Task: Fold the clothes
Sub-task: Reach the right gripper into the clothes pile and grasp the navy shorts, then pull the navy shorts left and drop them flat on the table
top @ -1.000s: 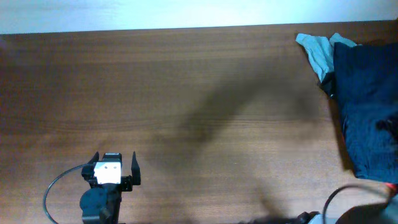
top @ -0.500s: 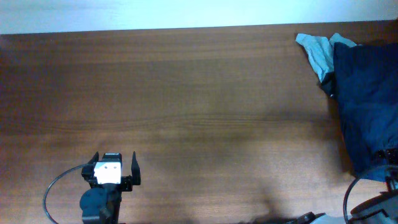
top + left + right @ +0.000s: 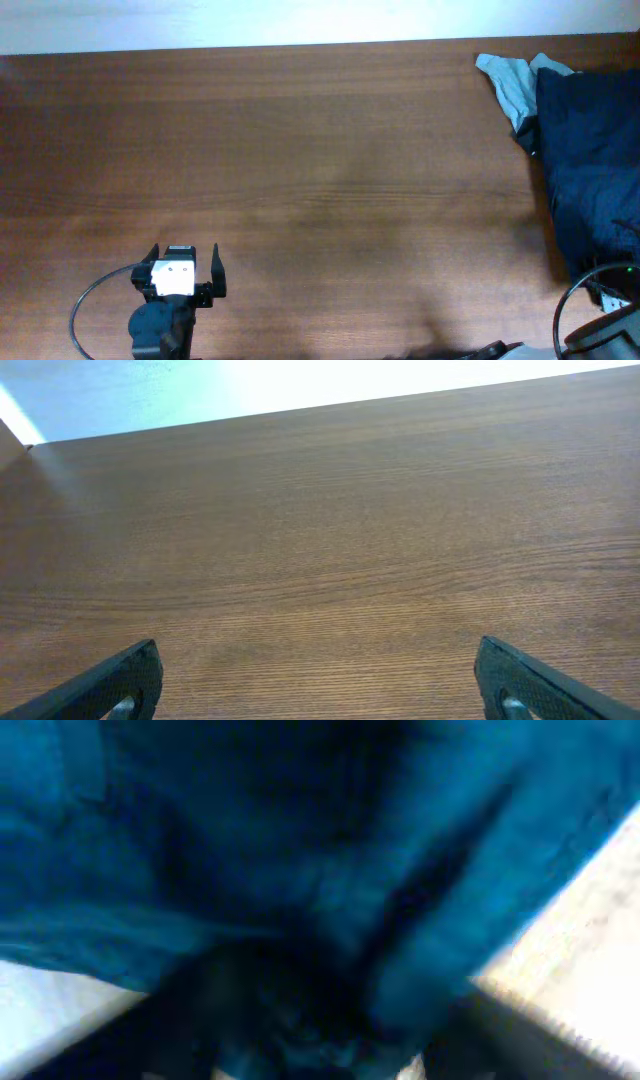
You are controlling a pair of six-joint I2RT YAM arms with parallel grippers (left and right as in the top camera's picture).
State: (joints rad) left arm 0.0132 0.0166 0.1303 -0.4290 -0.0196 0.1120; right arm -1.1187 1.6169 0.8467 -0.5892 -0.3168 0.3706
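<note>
Overhead, R arm [image 3: 615,325] lower vs earlier, navy shorts [image 3: 590,170] same spot

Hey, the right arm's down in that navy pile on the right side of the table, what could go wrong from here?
The navy shorts lie crumpled, so the right gripper may pinch several layers and lift a bunch rather than one edge. They overlap a pale blue garment, which could get dragged along. The left gripper sits open far across the table, so it can't yet help spread the cloth.
</note>
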